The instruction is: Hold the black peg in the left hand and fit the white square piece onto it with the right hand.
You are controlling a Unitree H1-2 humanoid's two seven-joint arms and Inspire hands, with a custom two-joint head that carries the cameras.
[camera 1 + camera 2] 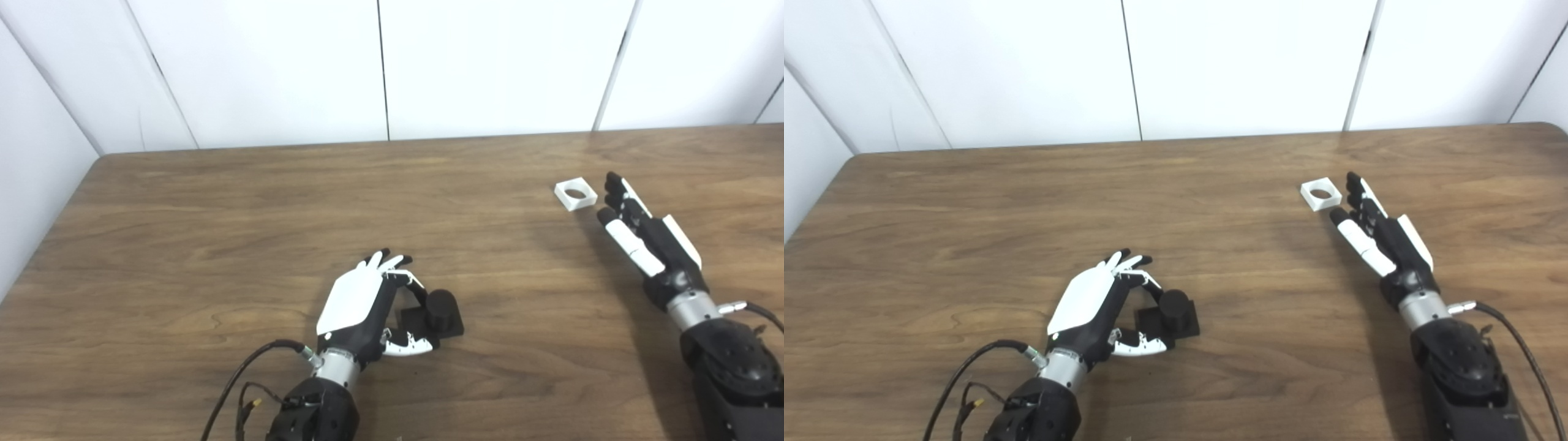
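The black peg (436, 313), a short cylinder on a square base, rests on the wooden table (245, 208) near the front centre. My left hand (367, 303) curls around its left side, fingers and thumb apart at the base, not closed on it. The white square piece (576, 193) with a round hole lies flat at the back right. My right hand (643, 236) lies just right of it with fingers stretched toward it, open, its fingertips (612, 184) close to the piece's right edge.
White wall panels (380, 67) stand behind the table's far edge, and a white panel borders the left side. Cables (245, 373) trail from my left wrist at the front. A cable also leaves my right wrist (1513, 343).
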